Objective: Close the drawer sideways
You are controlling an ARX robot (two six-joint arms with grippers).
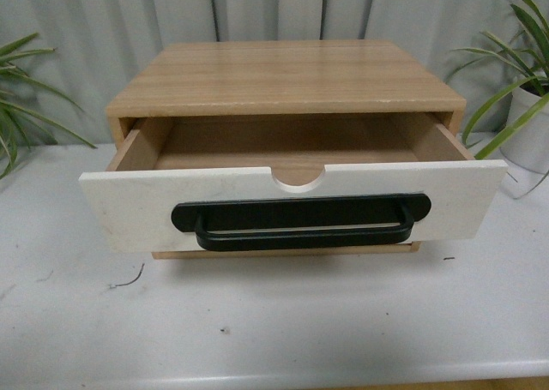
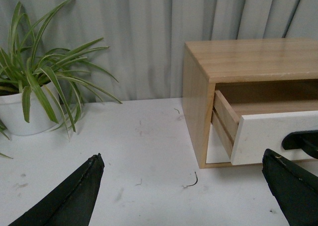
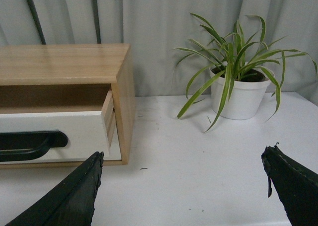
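Observation:
The drawer [image 1: 292,203] has a white front, a wide black bar handle [image 1: 300,222] and a half-round notch in its top edge. It stands pulled out of a light wooden cabinet [image 1: 287,75] on the white table. It is empty inside. It also shows in the left wrist view [image 2: 271,136] and the right wrist view [image 3: 54,134]. Neither arm shows in the front view. My left gripper [image 2: 184,159] is open and empty, to the left of the cabinet. My right gripper [image 3: 183,159] is open and empty, to the right of the cabinet.
A potted plant in a white pot [image 2: 22,114] stands at the table's left. Another white pot with a plant [image 3: 241,97] stands at the right. A grey curtain hangs behind. A plain white front [image 2: 217,146] shows under the drawer.

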